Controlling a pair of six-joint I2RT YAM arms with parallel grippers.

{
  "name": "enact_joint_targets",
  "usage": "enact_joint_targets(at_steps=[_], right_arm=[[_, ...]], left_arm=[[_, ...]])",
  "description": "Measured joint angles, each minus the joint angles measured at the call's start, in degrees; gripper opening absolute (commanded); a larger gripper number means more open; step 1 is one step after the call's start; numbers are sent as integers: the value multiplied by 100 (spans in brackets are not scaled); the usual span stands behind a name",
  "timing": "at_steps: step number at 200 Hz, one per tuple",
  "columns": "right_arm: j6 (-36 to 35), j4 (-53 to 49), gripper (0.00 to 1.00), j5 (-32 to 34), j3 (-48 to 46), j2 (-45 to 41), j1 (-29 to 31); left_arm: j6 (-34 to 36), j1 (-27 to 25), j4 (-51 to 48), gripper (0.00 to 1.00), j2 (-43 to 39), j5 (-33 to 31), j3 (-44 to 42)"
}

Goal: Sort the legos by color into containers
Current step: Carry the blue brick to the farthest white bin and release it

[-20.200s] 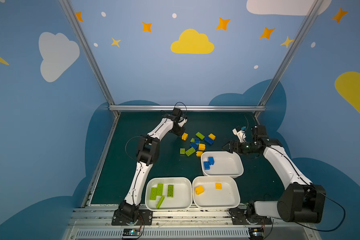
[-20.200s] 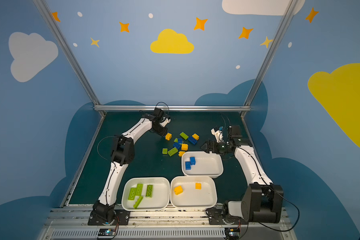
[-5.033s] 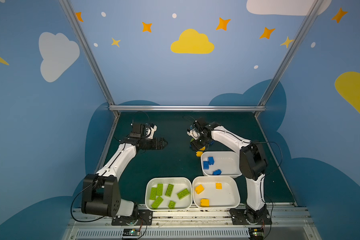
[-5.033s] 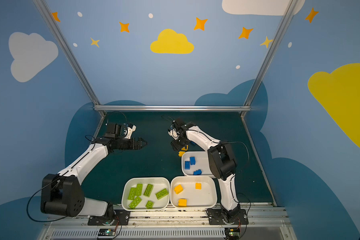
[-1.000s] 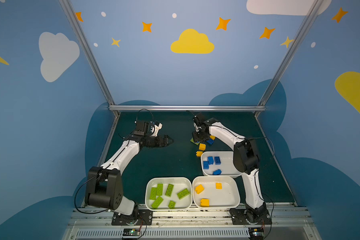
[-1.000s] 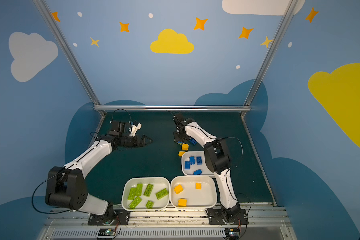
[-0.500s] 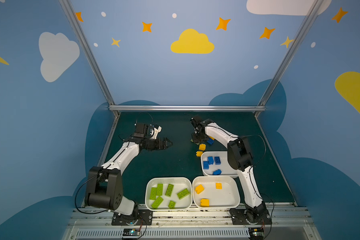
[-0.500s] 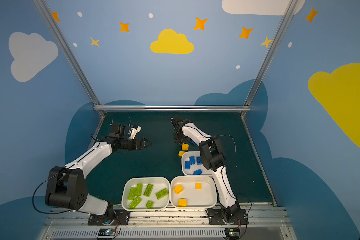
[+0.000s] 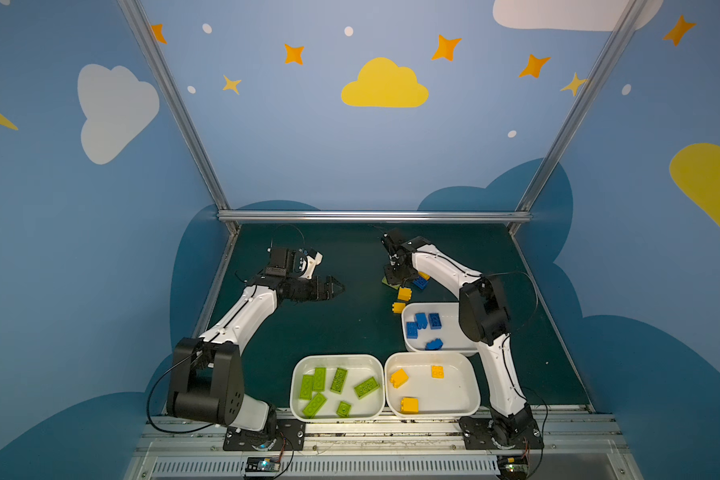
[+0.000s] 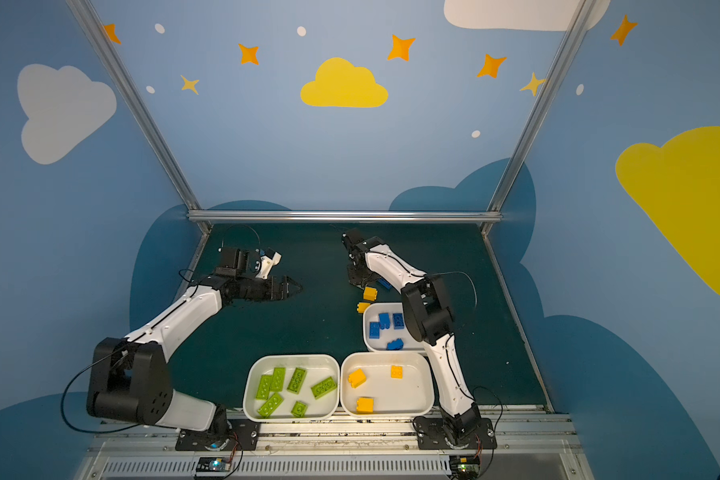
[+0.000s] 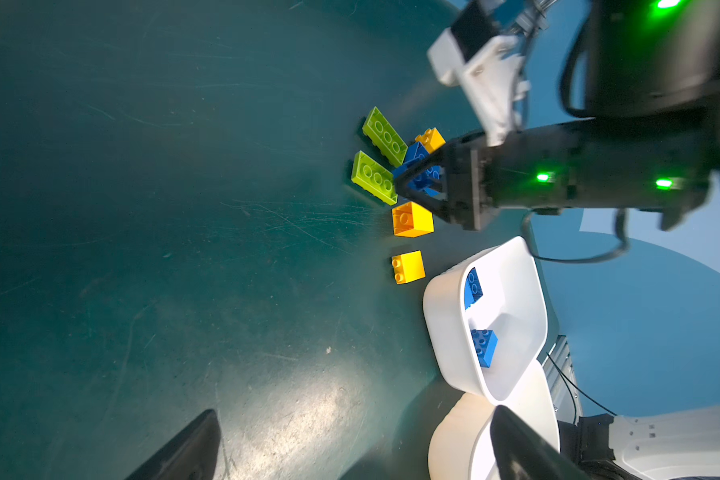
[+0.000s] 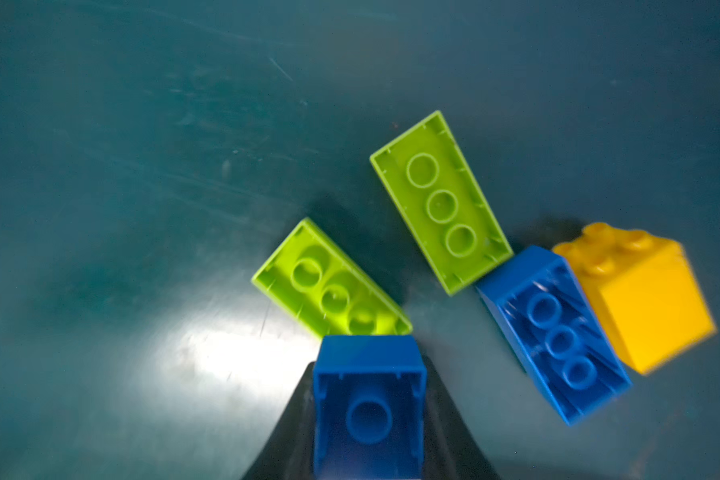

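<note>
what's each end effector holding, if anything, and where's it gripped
The right end effector is shut on a blue brick, pinching its two opposite side walls, hollow underside facing the wrist camera. The left end effector is open and holds nothing.

Legos, e.g. blue brick [image 12: 368, 399], lime brick [image 12: 439, 199]: smooth glossy plastic. Table mat [image 12: 142, 166]: matt dk green, scratched, scuffed. Trays [image 9: 366, 411] at 6 o'clock: smooth white plastic, slight sheen. Frame rail [image 9: 371, 216], 12 o'clock: brushed metal.

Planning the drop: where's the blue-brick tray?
The blue-brick tray sits right of centre in both top views, behind the yellow-brick tray, partly hidden by the right arm.
</note>
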Motion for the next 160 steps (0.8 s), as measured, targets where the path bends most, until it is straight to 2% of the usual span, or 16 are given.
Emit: enact_joint_targets(at_steps=[41,91,122,160], right_arm=[[-66,70,26,-136,-1141,-1615,-192],[-42,-35,27,-516,-3058,-3574,-684],[-109,-59,26,-1224,-4186,-4236,-715],[-151,238,26,-1897,-5049,-4413,-616]], left_arm=[[-7,0,-7,99,0,13,4],[-146,-4,66,99,2,151,11],[-256,-17,144,99,20,219,17],[-267,-52,118,99,87,219,136]])
